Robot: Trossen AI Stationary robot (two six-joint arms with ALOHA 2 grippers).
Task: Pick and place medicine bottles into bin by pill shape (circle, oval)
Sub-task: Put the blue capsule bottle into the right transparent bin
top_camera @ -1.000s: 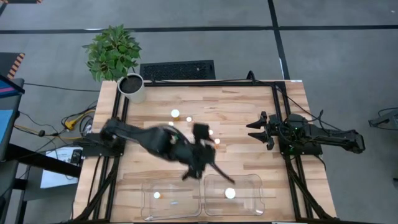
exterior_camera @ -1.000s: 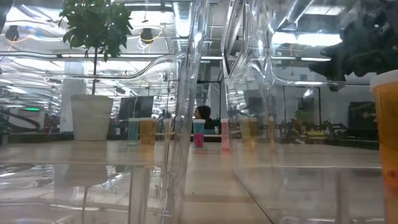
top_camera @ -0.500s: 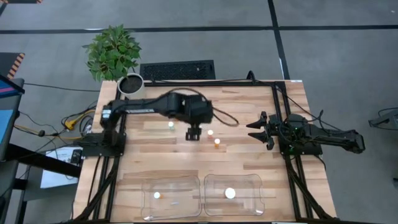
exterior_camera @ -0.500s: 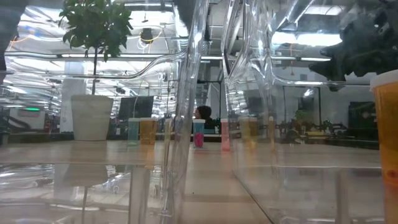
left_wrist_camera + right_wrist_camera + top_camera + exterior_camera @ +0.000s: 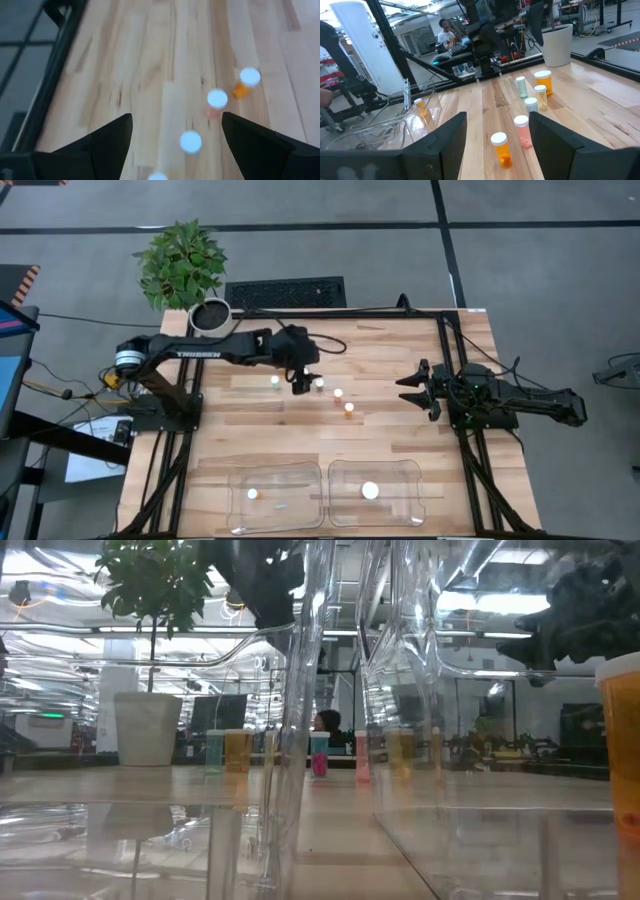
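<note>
Wooden slats of the table carry the scene: a potted plant at the far left corner, then the left gripper hovering open-jawed and empty over a cluster of medicine bottles mid-table. Two clear bins sit at the near edge, one white-capped bottle in each. At right, the right gripper waits, fingers spread, holding nothing.

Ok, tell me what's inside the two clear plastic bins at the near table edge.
From above, the left clear plastic bin holds one small white-capped bottle; the right clear plastic bin holds a larger white-capped bottle. Pill shapes cannot be seen.
</note>
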